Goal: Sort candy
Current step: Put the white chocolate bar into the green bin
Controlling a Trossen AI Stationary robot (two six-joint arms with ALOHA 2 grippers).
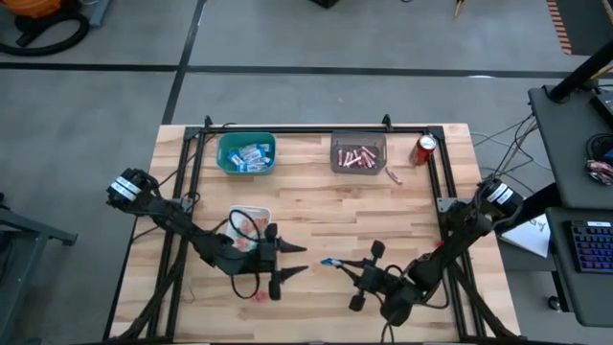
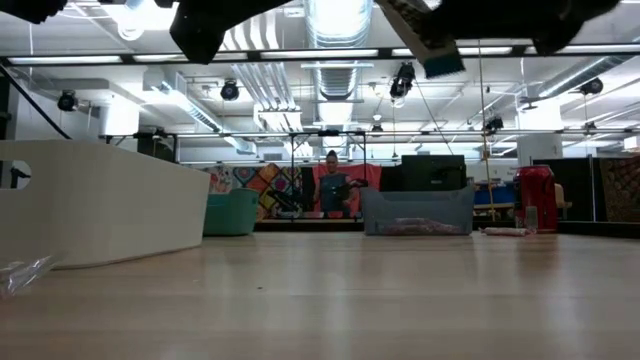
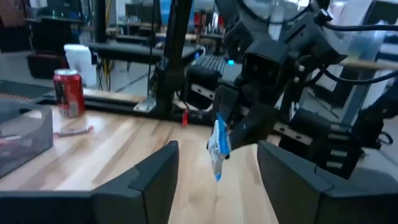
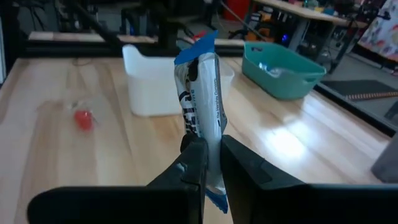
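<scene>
A: Where was the candy?
B: One blue-and-white mini bar point(image 4: 202, 118) was clamped in the right gripper's point(image 1: 337, 264) jaws, held above the bench point(image 1: 316, 192) near its front middle. More bars sat in the teal bin point(image 1: 246, 153), pink sticks in the grey bin point(image 1: 358, 153). A red piece point(image 4: 83, 119) lay on the bench by the white tub point(image 4: 149, 84).
A: Left gripper point(image 1: 292, 261)?
B: Jaws apart, holding nothing, facing the bar, just beside the white tub. A red can point(image 1: 424, 149) stood at the back right.
</scene>
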